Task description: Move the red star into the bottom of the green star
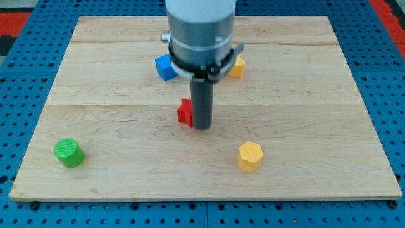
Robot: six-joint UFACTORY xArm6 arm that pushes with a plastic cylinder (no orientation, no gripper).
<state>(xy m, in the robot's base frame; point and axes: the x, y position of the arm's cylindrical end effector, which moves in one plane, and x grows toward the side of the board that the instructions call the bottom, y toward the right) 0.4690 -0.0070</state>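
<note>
Camera view: no pincer fitted, so nothing is open, shut or held; the arm ends in a dark rod, and my tip (202,127) rests on the bench (114,76), touching the right side of the red star (185,112). That side suits a push toward the view's left. The green block (68,152), a round cylinder, sits well to the red star's lower left. Also present: blue block (165,67) above the red star, yellow hexagonal block (249,156) lower right, another yellow block (237,66) upper right. Bench is pale planked wood; blocks look matte.
</note>
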